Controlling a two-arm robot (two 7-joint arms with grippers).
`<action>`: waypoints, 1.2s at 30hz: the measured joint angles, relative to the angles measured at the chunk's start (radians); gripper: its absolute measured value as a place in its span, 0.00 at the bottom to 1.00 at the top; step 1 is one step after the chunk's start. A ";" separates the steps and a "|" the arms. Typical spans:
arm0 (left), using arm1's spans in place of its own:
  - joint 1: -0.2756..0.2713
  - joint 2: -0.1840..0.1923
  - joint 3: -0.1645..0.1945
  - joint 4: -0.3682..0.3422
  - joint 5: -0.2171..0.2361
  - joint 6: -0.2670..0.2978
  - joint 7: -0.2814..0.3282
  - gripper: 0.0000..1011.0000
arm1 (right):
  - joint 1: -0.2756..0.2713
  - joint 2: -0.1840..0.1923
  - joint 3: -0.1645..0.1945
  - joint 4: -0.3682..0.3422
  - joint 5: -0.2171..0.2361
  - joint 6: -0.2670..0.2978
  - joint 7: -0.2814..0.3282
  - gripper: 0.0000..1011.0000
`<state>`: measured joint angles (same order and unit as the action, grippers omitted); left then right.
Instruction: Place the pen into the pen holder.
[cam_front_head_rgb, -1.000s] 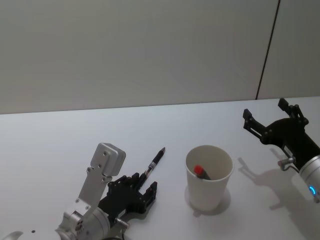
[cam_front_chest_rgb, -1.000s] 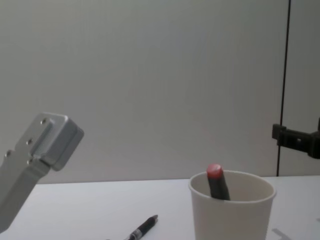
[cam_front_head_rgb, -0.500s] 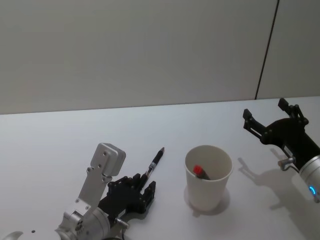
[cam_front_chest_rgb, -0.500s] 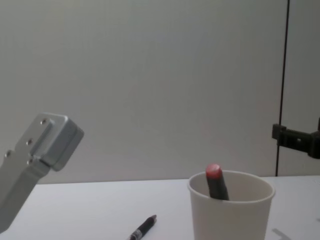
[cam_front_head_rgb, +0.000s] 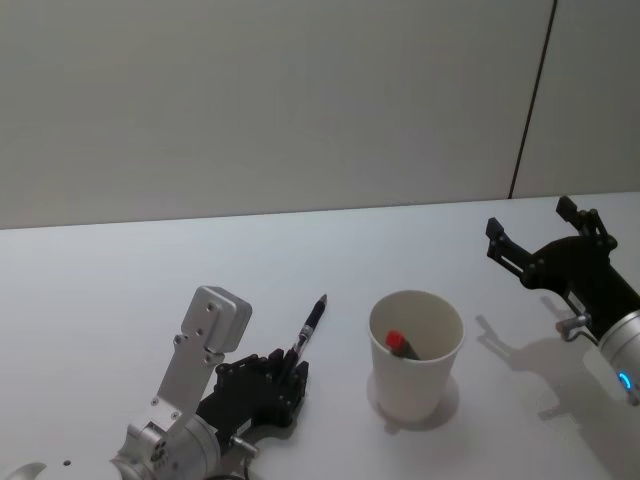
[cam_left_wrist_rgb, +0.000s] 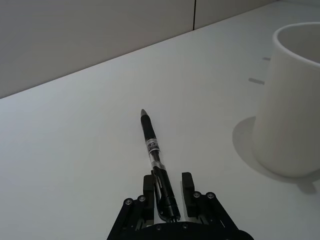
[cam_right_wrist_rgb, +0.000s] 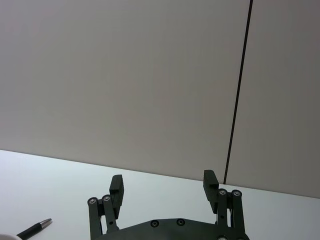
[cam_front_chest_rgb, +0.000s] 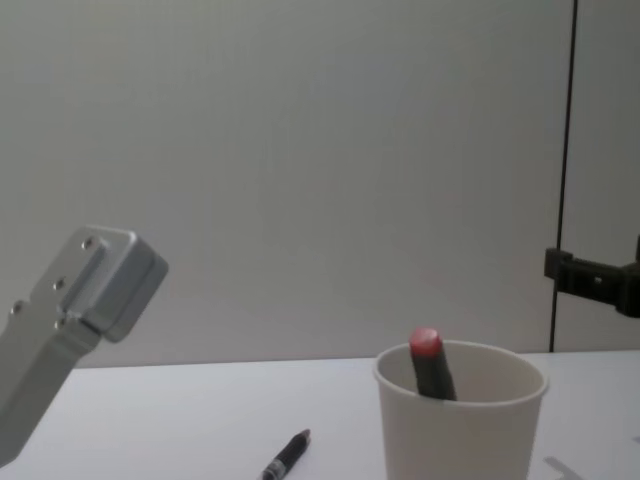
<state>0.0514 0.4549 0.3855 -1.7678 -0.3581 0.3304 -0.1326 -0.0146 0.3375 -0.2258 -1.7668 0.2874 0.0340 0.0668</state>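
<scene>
The left gripper (cam_front_head_rgb: 289, 364) sits low over the white table (cam_front_head_rgb: 110, 280). Its 2 black fingers (cam_left_wrist_rgb: 148, 186) stand apart, 1 on each side of the rear end of the pen (cam_front_head_rgb: 311, 322). In the left wrist view, a strip of bare table shows between the pen (cam_left_wrist_rgb: 152, 147) and 1 finger, and the other finger is just beside the barrel, so the pen is not clamped. The pen is black with a clear section and a label band. It lies on the table and runs straight ahead from between the fingers, with its tip pointing away from the gripper. A grey housing (cam_front_chest_rgb: 95, 285) is mounted on the arm behind the gripper. The paper cup (cam_front_head_rgb: 415, 352) stands upright on the table near the gripper, on its right, apart from both the fingers and the pen. It holds 1 red-capped pen (cam_front_chest_rgb: 430, 362), which leans with its cap above the rim. The right gripper (cam_front_head_rgb: 530, 226) is held above the table, well apart from the cup and on the far side of it from the left gripper. Its 2 fingers are spread wide with nothing between them and point toward the grey wall (cam_right_wrist_rgb: 125, 75).
</scene>
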 joint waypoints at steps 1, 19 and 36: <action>0.000 0.000 0.000 0.000 0.000 0.000 0.000 0.33 | 0.000 0.000 0.000 0.000 0.000 0.000 0.000 0.99; 0.000 0.000 0.000 0.000 0.000 0.000 0.000 0.22 | 0.000 0.000 0.000 0.000 0.000 0.000 0.000 0.99; 0.000 0.000 0.000 0.000 0.000 0.000 0.000 0.18 | 0.000 0.000 0.000 0.000 0.000 0.000 0.000 0.99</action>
<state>0.0514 0.4549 0.3855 -1.7679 -0.3580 0.3305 -0.1323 -0.0146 0.3374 -0.2259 -1.7668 0.2874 0.0340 0.0668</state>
